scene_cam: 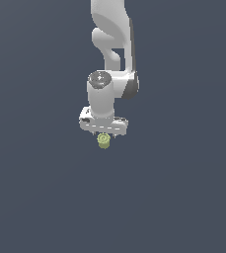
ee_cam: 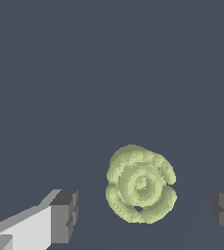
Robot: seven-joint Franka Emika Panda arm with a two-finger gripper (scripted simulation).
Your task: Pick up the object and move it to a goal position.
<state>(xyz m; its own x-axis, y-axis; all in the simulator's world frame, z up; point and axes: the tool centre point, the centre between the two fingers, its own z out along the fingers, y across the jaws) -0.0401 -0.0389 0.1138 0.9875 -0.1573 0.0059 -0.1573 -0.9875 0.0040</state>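
The gripper (ee_cam: 143, 212) is seen spread wide in the wrist view, its two dark-padded fingers (ee_cam: 64, 216) standing well apart with nothing clamped between them. The object (ee_cam: 141, 184) is found in the gap between the fingers, touching neither pad and lying roughly midway between them. In the exterior view the object (scene_cam: 103, 141) is seen directly below the white gripper (scene_cam: 103, 129), just past its lower edge.

The object is shown as a small yellow-green lump, roughly round from above, with concentric ridges curling around a sunken centre and an uneven, knobbly outline. It is much narrower than the gripper body.

One finger is cropped so that only its dark pad is shown, and the other is cropped along its white base. In the exterior view the fingers are too small to be made out, and whether the object rests on the surface or is raised off it cannot be told.

The surface (scene_cam: 183, 197) is rendered as a flat, uniform slate blue filling both views.
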